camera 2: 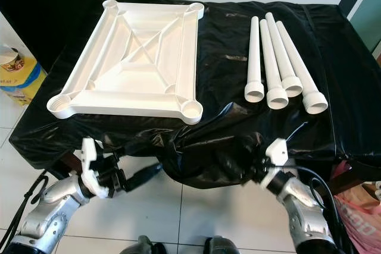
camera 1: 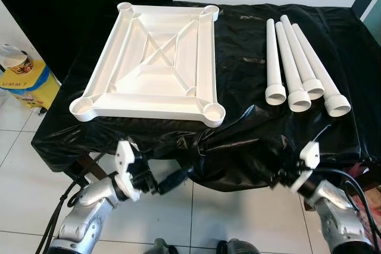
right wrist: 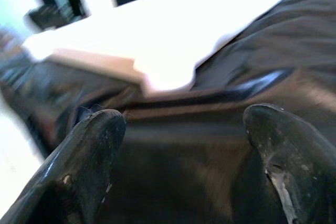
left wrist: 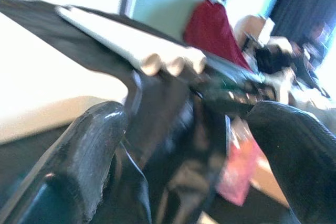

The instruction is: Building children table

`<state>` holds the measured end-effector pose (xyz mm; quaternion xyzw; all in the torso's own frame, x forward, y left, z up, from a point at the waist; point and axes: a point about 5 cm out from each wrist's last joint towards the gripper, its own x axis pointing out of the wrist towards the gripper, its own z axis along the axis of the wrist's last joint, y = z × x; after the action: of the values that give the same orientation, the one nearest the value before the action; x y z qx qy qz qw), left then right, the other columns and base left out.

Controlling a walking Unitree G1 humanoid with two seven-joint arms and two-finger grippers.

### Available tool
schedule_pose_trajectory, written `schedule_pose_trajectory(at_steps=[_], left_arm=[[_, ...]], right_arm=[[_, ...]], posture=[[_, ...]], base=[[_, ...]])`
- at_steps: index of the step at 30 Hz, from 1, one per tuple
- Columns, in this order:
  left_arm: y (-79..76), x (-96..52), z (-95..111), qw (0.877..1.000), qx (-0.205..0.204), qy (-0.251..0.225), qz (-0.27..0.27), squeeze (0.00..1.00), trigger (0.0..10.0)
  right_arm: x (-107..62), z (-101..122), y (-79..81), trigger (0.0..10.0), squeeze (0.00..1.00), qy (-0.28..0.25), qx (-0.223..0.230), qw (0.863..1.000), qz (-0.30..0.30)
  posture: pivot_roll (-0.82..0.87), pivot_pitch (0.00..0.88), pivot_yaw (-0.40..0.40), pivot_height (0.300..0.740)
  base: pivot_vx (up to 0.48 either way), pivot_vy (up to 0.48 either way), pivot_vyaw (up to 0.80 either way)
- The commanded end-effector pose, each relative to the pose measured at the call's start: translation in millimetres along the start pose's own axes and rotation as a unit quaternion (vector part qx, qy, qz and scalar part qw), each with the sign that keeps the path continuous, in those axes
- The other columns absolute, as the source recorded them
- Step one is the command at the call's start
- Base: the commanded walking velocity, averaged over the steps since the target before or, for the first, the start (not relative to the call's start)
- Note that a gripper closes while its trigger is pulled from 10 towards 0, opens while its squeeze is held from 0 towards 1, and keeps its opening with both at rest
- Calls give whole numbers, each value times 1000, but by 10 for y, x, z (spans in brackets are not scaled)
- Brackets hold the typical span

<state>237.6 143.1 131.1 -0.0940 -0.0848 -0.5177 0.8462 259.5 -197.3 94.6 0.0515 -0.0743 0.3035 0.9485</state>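
Both grippers, left (camera 1: 169, 184) and right (camera 2: 253, 173), spread wide, empty, low at table (camera 1: 250, 147) edge. Raise right toward legs (camera 1: 300, 66); grasp one near socket end, then seat into tabletop (camera 1: 152, 66) corner.

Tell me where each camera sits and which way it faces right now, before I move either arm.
Left eye view: on the head, looking down at the tabletop and four legs on the black-covered table; both arms low, left gripper, right gripper.
Right eye view: same scene, slightly offset.
Left wrist view: along its open fingers toward the leg ends.
Right wrist view: along its open fingers at the table edge and tabletop.
Shared: tabletop.
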Motion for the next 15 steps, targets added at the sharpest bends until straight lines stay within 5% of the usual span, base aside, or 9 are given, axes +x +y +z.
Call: schedule_pose_trajectory(at_steps=[1, 15], left_arm=[[12, 6, 3, 1000, -7, -3, 18, 0, 10000], [77, 315, 28, 986, 4, -36, 165, 0, 10000]], right_arm=[[-14, -18, -5, 10000, 0, 3, 7, 1000, -30], [230, 185, 123, 10000, 0, -69, 30, 980, -183]], posture=[[-50, 79, 9, 740], [-58, 74, 24, 740]], base=[[0, 0, 0], [0, 0, 0]])
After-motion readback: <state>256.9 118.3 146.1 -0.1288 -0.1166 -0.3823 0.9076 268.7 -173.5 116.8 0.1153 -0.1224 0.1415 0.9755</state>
